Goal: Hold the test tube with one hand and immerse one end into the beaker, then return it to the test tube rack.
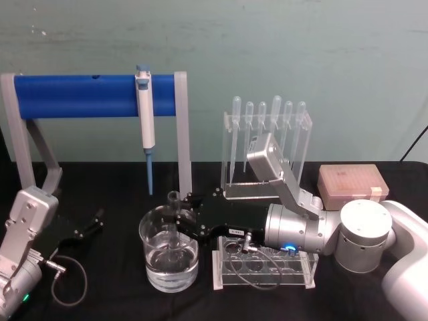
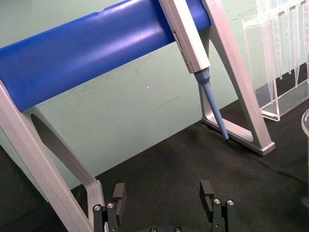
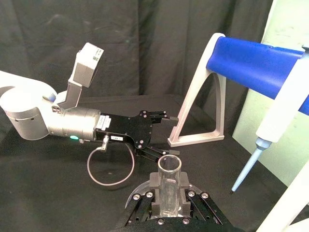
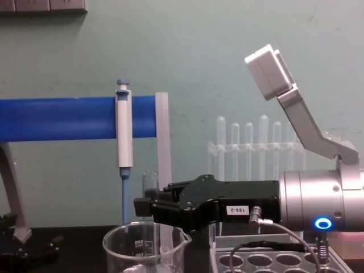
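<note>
The test tube (image 1: 174, 200) stands upright, pinched in my right gripper (image 1: 178, 217), which reaches in from the right and is shut on it. Its lower end dips into the water in the beaker (image 1: 168, 264). In the chest view the tube (image 4: 149, 181) rises behind the gripper (image 4: 145, 207), above the beaker's rim (image 4: 145, 238). The right wrist view looks down on the tube's open rim (image 3: 170, 166) between the fingers (image 3: 185, 181). My left gripper (image 1: 92, 225) rests parked at the left of the table, open with nothing between its fingers (image 2: 207, 189).
A blue bar stand (image 1: 80, 95) holds a pipettor (image 1: 145, 114) just behind the beaker. An acrylic rack of pipettes (image 1: 267, 134) stands at the back. A clear tube rack (image 1: 264, 271) lies under my right wrist, with a pink box (image 1: 351, 184) to its right.
</note>
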{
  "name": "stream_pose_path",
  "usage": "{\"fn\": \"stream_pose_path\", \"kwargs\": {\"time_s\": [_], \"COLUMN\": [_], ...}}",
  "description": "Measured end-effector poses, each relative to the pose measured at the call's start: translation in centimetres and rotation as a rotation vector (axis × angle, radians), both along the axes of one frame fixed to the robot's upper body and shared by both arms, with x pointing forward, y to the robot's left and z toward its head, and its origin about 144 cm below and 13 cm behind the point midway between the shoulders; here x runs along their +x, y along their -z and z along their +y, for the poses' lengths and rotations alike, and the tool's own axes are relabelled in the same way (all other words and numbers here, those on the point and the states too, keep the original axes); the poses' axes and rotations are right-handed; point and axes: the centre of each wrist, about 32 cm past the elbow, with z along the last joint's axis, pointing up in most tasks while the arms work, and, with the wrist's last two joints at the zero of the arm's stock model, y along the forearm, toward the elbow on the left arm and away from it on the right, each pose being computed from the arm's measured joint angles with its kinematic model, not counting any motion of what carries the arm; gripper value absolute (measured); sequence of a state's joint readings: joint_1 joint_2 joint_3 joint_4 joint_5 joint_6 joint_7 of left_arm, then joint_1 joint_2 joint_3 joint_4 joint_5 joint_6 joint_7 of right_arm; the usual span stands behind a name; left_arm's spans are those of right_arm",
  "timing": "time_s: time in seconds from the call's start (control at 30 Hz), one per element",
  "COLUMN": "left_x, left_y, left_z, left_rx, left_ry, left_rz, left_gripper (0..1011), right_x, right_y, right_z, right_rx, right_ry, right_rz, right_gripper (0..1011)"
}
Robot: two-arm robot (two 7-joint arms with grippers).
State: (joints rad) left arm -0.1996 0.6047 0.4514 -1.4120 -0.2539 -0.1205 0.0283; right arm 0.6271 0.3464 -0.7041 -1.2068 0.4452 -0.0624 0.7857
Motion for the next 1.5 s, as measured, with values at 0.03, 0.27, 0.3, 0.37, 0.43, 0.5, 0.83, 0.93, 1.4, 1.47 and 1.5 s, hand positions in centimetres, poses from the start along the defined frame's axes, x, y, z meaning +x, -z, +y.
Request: {"fn": "stream_pose_path", "kwargs": {"time_s": [0.03,0.27,0.3,0.37,0.43,0.5,0.83,0.93,1.4,1.47,1.5], "left_x": [0.00,0.00,0.00,0.00,0.00,0.00,0.00,0.00,0.00,0.00,0.00], "left_y": [0.00,0.00,0.00,0.00,0.00,0.00,0.00,0.00,0.00,0.00,0.00], "left_z": [0.00,0.00,0.00,0.00,0.00,0.00,0.00,0.00,0.00,0.00,0.00], "left_rx": [0.000,0.000,0.000,0.000,0.000,0.000,0.000,0.000,0.000,0.000,0.000], "left_ry": [0.000,0.000,0.000,0.000,0.000,0.000,0.000,0.000,0.000,0.000,0.000], "left_rz": [0.000,0.000,0.000,0.000,0.000,0.000,0.000,0.000,0.000,0.000,0.000], "left_gripper": [1000,1000,1000,1000,1000,1000,1000,1000,1000,1000,1000], "right_x": [0.00,0.00,0.00,0.01,0.01,0.01,0.02,0.02,0.02,0.02,0.02], "right_y": [0.00,0.00,0.00,-0.01,-0.01,-0.02,-0.02,-0.02,-0.02,-0.02,-0.02], "right_z": [0.00,-0.01,-0.01,-0.01,-0.01,-0.01,-0.01,-0.01,-0.02,-0.02,-0.01], "right_rx": [0.000,0.000,0.001,0.001,0.001,0.001,0.001,0.001,0.002,0.002,0.002], "right_ry": [0.001,0.002,0.002,0.002,0.002,0.002,0.002,0.002,0.002,0.002,0.002], "right_rz": [0.000,0.001,0.001,0.001,0.001,0.001,0.001,0.001,0.001,0.001,0.001], "right_gripper": [224,224,224,224,224,224,224,224,224,224,224]}}
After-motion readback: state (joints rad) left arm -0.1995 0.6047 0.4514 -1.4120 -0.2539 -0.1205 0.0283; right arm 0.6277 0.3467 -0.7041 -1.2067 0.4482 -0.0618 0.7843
